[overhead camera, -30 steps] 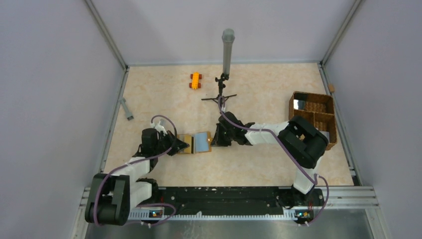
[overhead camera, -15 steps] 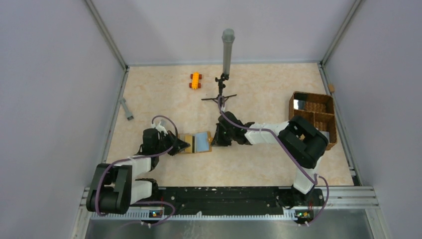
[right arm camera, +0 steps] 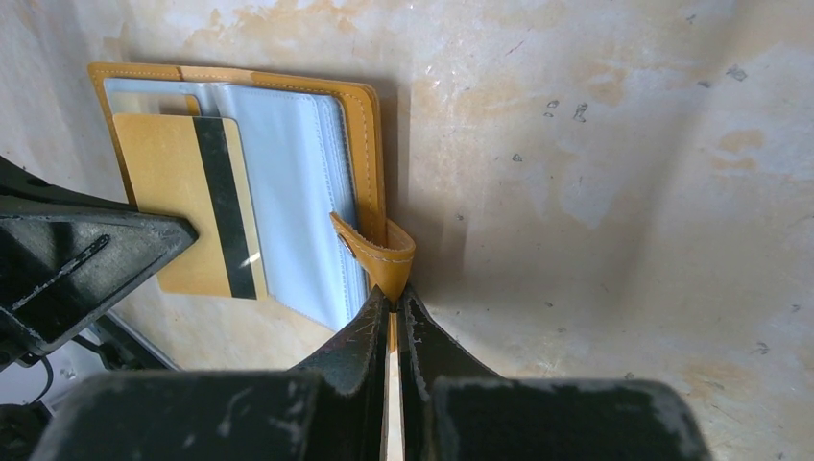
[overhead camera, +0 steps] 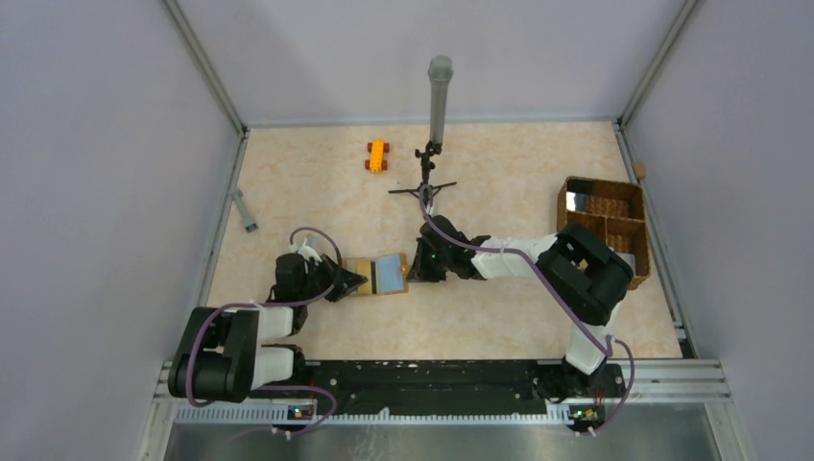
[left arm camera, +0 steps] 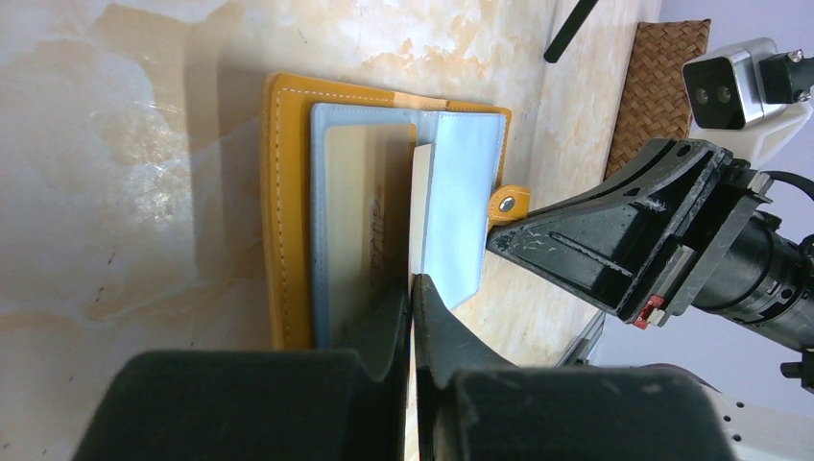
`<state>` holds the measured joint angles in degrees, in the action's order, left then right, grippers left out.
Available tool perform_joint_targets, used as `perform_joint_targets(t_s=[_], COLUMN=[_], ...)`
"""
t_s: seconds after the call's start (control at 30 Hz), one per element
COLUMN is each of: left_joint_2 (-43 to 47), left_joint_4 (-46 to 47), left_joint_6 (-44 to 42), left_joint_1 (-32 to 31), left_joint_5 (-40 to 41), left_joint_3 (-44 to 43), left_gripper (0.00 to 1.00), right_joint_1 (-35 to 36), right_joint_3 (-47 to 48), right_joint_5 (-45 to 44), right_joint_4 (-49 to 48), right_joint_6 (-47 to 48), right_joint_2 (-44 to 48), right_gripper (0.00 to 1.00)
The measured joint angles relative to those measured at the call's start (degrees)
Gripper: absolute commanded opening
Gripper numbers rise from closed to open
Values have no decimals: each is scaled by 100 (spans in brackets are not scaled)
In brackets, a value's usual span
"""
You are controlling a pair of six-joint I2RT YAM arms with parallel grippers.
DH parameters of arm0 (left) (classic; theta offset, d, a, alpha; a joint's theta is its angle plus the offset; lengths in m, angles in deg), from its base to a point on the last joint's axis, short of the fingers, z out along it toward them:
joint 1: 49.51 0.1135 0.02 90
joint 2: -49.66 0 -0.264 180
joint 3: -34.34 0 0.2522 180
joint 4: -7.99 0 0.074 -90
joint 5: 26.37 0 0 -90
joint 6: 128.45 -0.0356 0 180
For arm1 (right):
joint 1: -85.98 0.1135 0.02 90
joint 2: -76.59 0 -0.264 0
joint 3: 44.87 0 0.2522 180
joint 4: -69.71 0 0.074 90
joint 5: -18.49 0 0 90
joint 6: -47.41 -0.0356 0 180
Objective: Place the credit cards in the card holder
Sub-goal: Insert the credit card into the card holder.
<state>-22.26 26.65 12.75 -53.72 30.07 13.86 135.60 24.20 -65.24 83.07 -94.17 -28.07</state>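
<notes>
Card holder (overhead camera: pixel 376 277) lies open and flat on the desk (overhead camera: pixel 480 317), directly between the two pincers, with its mustard-orange cover underneath and its pale blue-grey plastic sleeves (right arm camera: pixel 288 192) facing up. The left pincer (overhead camera: pixel 351 281) is pressed together on the near edge of a credit card (right arm camera: pixel 182 192), tan with a black stripe across it. The card reaches out ahead of that pincer's tips and lies over the half of the holder closest to them; whether its far end sits inside a pocket I cannot tell. In the left wrist view the card (left arm camera: pixel 419 202) shows edge-on, a thin pale strip running forward from the closed fingers (left arm camera: pixel 389 322). The right pincer (overhead camera: pixel 414 274) is pinching the holder's orange snap strap (right arm camera: pixel 379 254), which curls up from the cover's edge just ahead of its tips, the rest of the holder spreading out beyond. An orange toy car (overhead camera: pixel 377 155) sits well apart from both pincers, and a wicker basket (overhead camera: pixel 562 206) stands far behind the right one.
</notes>
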Motion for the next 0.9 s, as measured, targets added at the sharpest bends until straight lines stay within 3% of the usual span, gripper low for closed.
perform_joint_targets(t_s=[0.9], left_joint_2=[-874], left_joint_4=[1515], left_joint_6=[544], left_joint_1=[-129], left_joint_5=[162], left_joint_3=[247], left_gripper=[0], right_joint_1=[48], right_joint_3=[31], right_joint_5=[-85], right_joint_4=[37], right_joint_6=[2], right_joint_2=[0], right_gripper=[0])
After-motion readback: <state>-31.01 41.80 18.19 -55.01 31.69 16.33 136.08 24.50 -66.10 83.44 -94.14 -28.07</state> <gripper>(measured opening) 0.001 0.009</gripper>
